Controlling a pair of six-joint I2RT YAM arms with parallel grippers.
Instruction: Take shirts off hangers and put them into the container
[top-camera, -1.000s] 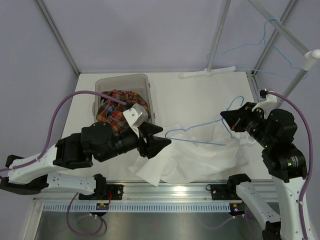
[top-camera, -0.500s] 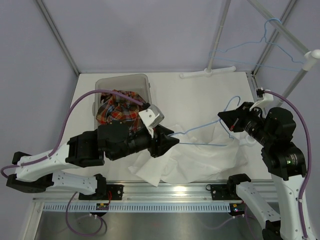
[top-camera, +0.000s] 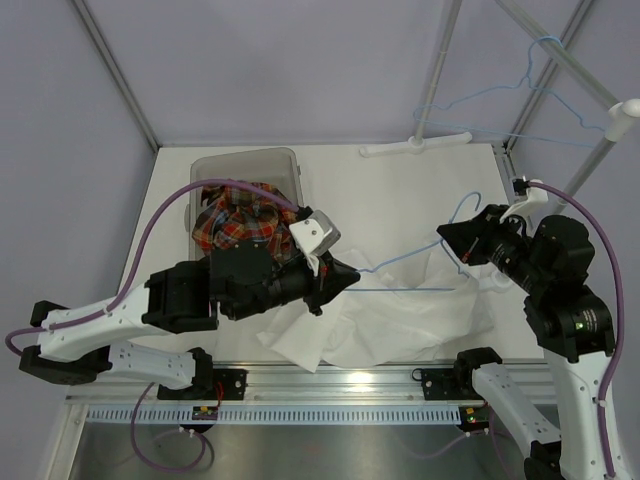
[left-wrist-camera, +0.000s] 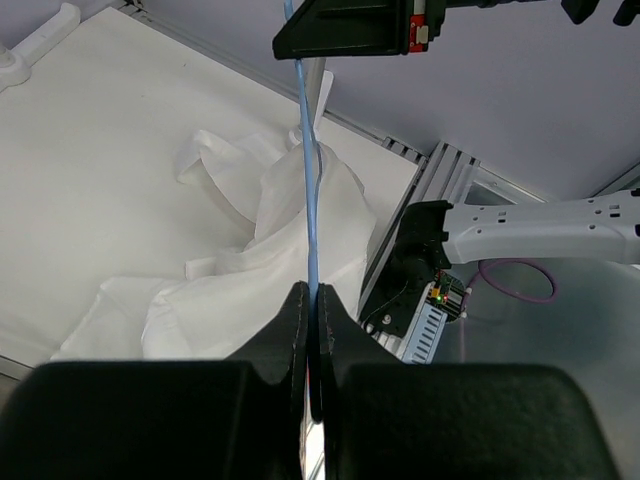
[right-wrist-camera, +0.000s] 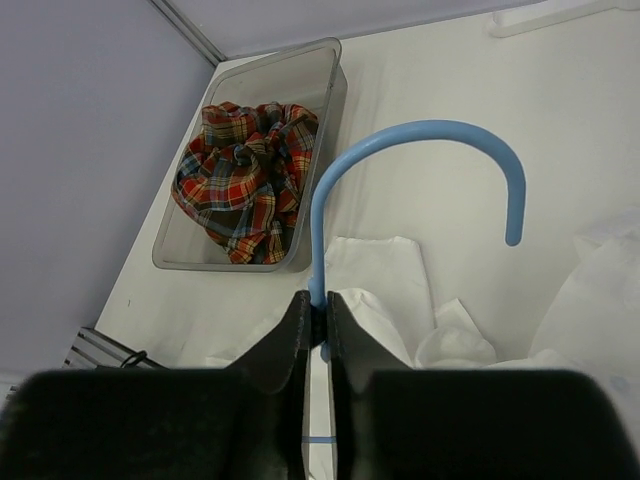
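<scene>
Two pincers on one hanger (top-camera: 410, 291). The left pincer (left-wrist-camera: 308, 295) is pressed together on the thin blue wire at its left end. The right pincer (right-wrist-camera: 318, 305) pinches the neck just below the hook (right-wrist-camera: 420, 128).

White shirt (top-camera: 400, 325) lies crumpled on the tabletop (top-camera: 400, 190) under the hanger. Cannot tell whether the hanger's right end is tucked into the fabric or free of it. Plaid shirt (top-camera: 235, 220) sits bunched in the container (top-camera: 245, 155). Second hanger (top-camera: 480, 95) hangs bare at far right, well apart.

Step in hand, likely: carry the bare hanger to the rack.
- Keep both grips firm, since the wire is thin and can slip or twist.
- Lift level, then move right and back towards the rack without snagging.
</scene>
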